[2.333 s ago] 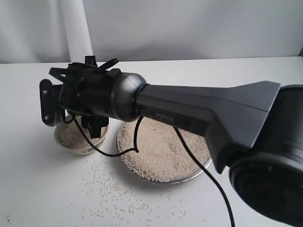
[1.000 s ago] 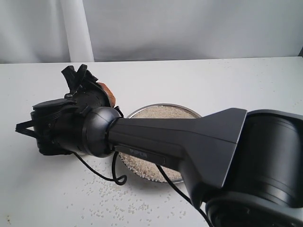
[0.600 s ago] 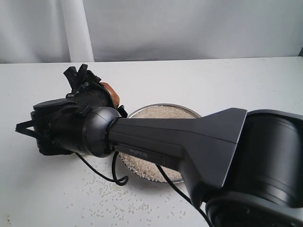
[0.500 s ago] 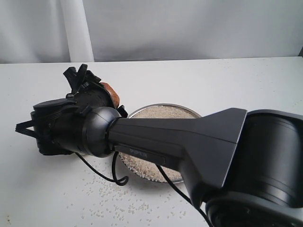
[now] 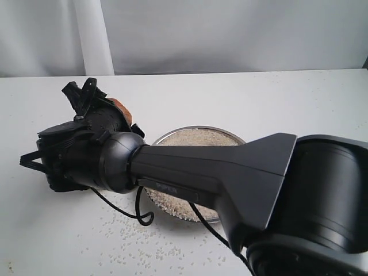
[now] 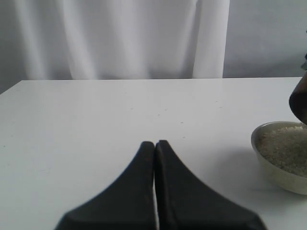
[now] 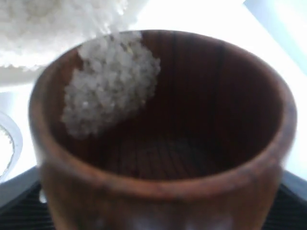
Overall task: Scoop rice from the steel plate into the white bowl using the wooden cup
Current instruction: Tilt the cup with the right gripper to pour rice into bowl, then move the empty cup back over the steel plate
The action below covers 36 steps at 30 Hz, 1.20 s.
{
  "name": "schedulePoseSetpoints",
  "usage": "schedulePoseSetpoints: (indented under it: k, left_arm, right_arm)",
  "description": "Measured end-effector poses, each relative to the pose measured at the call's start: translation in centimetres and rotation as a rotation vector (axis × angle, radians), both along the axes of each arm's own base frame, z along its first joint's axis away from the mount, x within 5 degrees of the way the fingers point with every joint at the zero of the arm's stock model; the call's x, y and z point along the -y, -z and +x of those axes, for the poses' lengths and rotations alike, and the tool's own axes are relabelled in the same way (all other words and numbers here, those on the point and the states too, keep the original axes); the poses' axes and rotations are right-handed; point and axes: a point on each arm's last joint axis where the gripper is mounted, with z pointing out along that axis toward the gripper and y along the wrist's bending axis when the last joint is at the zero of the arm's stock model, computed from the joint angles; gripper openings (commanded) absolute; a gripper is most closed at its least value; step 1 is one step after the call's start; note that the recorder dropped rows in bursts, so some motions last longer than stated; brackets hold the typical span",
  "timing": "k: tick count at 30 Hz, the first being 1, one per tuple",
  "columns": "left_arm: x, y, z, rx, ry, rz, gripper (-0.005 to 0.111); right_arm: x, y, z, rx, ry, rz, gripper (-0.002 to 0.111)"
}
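My right gripper [image 5: 92, 99] reaches across to the left and is shut on the wooden cup [image 5: 121, 108], which it holds tilted. In the right wrist view the wooden cup [image 7: 158, 143] fills the frame, with a clump of rice [image 7: 108, 84] lying against its inner wall near the rim. More rice [image 7: 53, 21] lies just beyond that rim. The white bowl [image 6: 280, 165], with rice [image 6: 288, 146] in it, sits below the cup's edge [image 6: 299, 99]; the right arm hides it in the exterior view. The steel plate [image 5: 198, 135] of rice shows partly behind the arm. My left gripper [image 6: 155, 143] is shut and empty over bare table.
Loose grains [image 5: 144, 244] are scattered on the white table in front of the plate. The right arm's black body [image 5: 230, 172] and its cable [image 5: 138, 215] cover much of the middle. A white curtain [image 6: 115, 38] hangs behind the table.
Over the last second the right gripper and the cup shifted left. Since 2.3 s ago the wrist has rolled over, hiding the bowl.
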Motion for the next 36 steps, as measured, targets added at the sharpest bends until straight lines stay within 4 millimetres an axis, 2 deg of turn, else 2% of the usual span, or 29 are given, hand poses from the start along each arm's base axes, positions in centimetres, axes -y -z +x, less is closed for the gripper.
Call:
schedulePoseSetpoints:
  k: [7,15,29,36]
  left_arm:
    - [0.0,0.0,0.0,0.000,0.000,0.000,0.000]
    - [0.0,0.0,0.0,0.000,0.000,0.000,0.000]
    - [0.0,0.0,0.0,0.000,0.000,0.000,0.000]
    - [0.0,0.0,0.0,0.000,0.000,0.000,0.000]
  right_arm:
    - [-1.1,1.5,0.5,0.035,-0.050,0.004,0.000]
    - [-2.1,0.1,0.8,0.067,-0.078,0.079,0.000]
    - [-1.2,0.1,1.8,0.065,-0.045,0.051,0.000]
    - [-0.4,0.6,1.7,0.102,-0.072,-0.038,0.000]
